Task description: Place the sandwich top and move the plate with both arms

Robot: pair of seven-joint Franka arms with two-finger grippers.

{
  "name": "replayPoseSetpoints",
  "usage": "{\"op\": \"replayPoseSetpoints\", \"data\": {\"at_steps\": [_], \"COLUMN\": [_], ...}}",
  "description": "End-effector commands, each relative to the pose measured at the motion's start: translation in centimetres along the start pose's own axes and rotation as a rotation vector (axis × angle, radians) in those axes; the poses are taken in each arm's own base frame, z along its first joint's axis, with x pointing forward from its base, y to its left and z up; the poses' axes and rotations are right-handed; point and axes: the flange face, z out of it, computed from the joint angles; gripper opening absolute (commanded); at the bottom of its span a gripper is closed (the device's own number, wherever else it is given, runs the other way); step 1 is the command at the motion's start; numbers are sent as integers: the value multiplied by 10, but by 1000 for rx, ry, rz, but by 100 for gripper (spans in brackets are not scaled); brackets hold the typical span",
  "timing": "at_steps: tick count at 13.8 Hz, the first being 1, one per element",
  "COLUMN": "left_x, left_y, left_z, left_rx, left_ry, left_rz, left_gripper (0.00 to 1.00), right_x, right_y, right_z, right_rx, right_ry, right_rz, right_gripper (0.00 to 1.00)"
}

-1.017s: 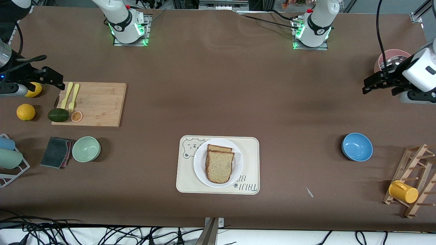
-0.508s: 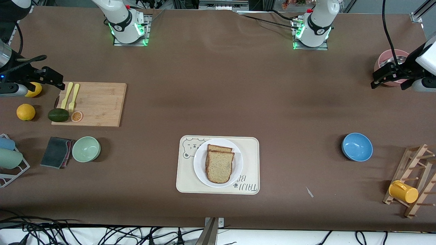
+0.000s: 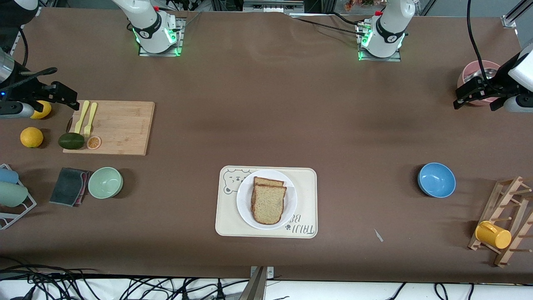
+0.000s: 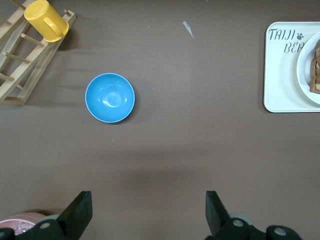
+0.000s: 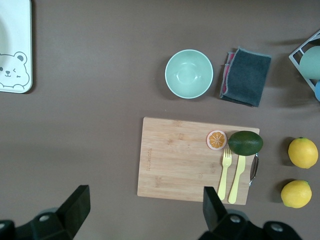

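Front view: left arm has pulled back to its end of the bench, so the bread step looks done.

Sandwich top (image 3: 269, 204) already sits on the stack on the plate (image 3: 245, 208), on the bear-print tray (image 3: 306, 183) by the middle of the camera-side edge. Left gripper (image 3: 476, 92) hangs wide open and empty over the pink bowl (image 3: 470, 71), right gripper (image 3: 63, 96) equally wide by the cutting board (image 3: 120, 125). Both are well apart from the plate, which is not moved yet.

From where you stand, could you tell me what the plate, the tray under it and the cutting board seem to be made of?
The plate looks like glazed white ceramic or melamine. The tray looks like matte cream plastic, printed with a bear. The cutting board looks like bamboo, with pale visible grain.
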Motion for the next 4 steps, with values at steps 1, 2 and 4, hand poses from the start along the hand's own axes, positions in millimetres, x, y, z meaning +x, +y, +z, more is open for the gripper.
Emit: {"op": "replayPoseSetpoints", "data": {"at_steps": [1,2,4], "left_x": [-3,-4,-4], "left_y": [-3,-3,-4], "left_z": [-10,-10,-9], "left_rx": [-8,-8,-7], "left_ry": [21,21,16], "left_rz": [15,15,12], "left_gripper": [100,100,100], "right_x": [1,1,1], "right_y": [-2,-1,-1], "right_z": [-5,-6,-5], "right_rx": [-2,-3,-2], "right_ry": [9,10,8], "right_rz": [4,6,6], "right_gripper": [100,100,100]}}
